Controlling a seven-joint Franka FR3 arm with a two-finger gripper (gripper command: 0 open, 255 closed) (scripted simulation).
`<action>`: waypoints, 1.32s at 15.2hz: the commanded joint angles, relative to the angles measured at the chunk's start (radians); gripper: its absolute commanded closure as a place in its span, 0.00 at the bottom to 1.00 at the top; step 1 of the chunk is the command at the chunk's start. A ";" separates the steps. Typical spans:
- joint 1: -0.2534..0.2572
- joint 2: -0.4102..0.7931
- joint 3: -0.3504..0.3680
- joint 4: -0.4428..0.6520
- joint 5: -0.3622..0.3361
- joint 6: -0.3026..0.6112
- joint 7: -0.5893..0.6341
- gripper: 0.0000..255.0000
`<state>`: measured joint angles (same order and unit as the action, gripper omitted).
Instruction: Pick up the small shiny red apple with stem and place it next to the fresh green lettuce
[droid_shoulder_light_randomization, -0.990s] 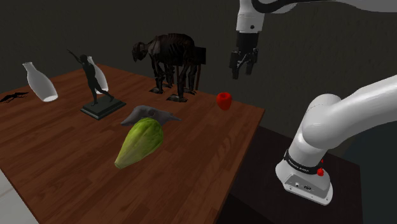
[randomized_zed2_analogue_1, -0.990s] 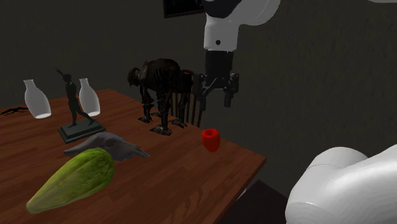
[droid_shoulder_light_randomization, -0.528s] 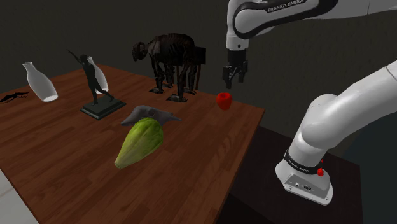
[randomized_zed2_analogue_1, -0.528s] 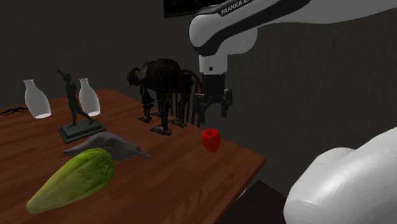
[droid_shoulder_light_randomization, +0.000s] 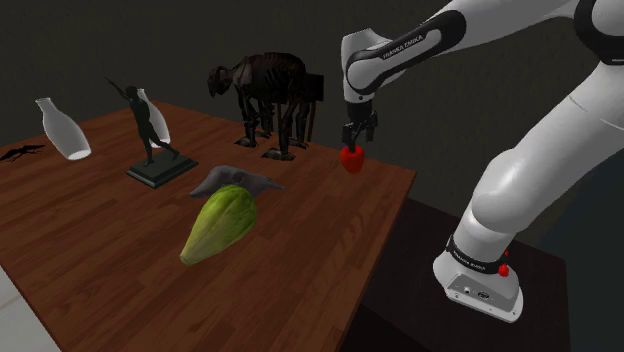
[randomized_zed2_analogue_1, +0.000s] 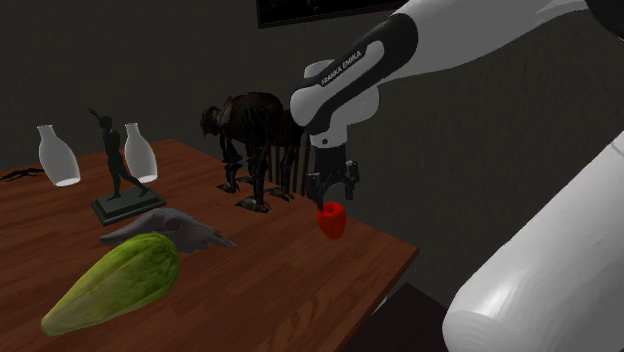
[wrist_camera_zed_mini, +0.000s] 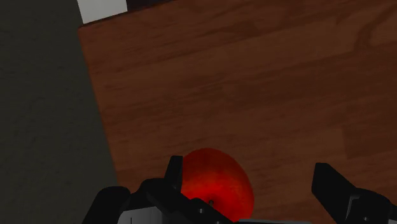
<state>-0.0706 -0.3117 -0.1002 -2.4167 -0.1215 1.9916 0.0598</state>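
Note:
A small shiny red apple (droid_shoulder_light_randomization: 351, 159) (randomized_zed2_analogue_1: 331, 221) rests on the brown wooden table (droid_shoulder_light_randomization: 90, 230) (randomized_zed2_analogue_1: 280, 295), close to the table's far right edge in the shoulder view. My black gripper (droid_shoulder_light_randomization: 354, 139) (randomized_zed2_analogue_1: 333, 194) hangs just above it, pointing down, open. In the wrist view the apple (wrist_camera_zed_mini: 216, 184) lies between the spread fingers of the gripper (wrist_camera_zed_mini: 248, 167), closer to one finger (wrist_camera_zed_mini: 173, 170) than the other, and not clasped. The green lettuce (droid_shoulder_light_randomization: 220, 222) (randomized_zed2_analogue_1: 115, 282) lies on the table well toward the front, apart from the apple.
A dark animal skeleton statue (droid_shoulder_light_randomization: 265, 95) stands just behind the apple. A grey skull-like piece (droid_shoulder_light_randomization: 235, 181) lies beside the lettuce. A dark dancer figurine (droid_shoulder_light_randomization: 150, 135) and two white vases (droid_shoulder_light_randomization: 62, 128) (droid_shoulder_light_randomization: 157, 116) stand further left.
The arm has swung left and down: the gripper dropped from high above the table to just over the apple. The apple and the lettuce have stayed put.

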 joint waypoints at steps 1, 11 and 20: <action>-0.010 0.070 -0.006 0.011 -0.026 0.053 0.000 0.00; -0.027 0.186 -0.023 -0.031 -0.061 0.207 0.004 0.00; -0.027 0.186 -0.023 -0.031 -0.061 0.206 0.004 1.00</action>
<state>-0.0975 -0.1261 -0.1229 -2.4472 -0.1821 2.1979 0.0637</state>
